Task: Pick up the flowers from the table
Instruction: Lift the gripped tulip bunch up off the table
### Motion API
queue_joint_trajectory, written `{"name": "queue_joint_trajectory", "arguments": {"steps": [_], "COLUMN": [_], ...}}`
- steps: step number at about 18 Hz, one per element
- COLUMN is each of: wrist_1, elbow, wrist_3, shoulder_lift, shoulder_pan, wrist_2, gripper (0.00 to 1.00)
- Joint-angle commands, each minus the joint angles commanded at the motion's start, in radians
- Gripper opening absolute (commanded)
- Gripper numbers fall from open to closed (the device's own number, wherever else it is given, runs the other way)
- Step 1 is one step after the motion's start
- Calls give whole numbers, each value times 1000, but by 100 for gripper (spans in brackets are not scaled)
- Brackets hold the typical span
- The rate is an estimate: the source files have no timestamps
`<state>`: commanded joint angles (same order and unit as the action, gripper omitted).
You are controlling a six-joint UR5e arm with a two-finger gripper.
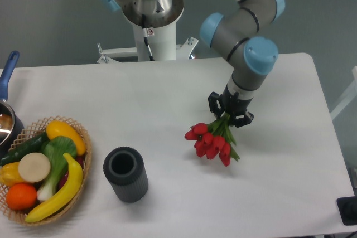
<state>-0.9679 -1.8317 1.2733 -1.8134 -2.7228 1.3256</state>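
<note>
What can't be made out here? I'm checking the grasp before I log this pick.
- Camera view: the stems of the flowers and any string vanish under the gripper; its fingertips are too small to judge contact.
- Whether the blooms touch the table is unclear.
- The pot is cut off by the left edge.
- The inside of the dark cylinder is too dark.

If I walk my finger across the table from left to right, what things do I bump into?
Pot with the blue handle → wicker basket of fruit and vegetables → dark ribbed cup → the flowers, held by the gripper.
</note>
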Motion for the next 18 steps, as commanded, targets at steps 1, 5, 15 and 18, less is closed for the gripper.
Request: {"name": "queue_joint_trajectory", "arguments": {"steps": [1, 5, 15, 18], "wrist_1": [2, 2, 12, 14], "elbow": [8, 60, 202, 222], "wrist_3": [-24, -123, -337, -356], "shoulder_lift": [25, 97, 183, 178], "shoulder_pan": [0, 0, 18, 28], "wrist_2": [-31, -147, -472, -571], "gripper": [38, 38, 38, 38]}}
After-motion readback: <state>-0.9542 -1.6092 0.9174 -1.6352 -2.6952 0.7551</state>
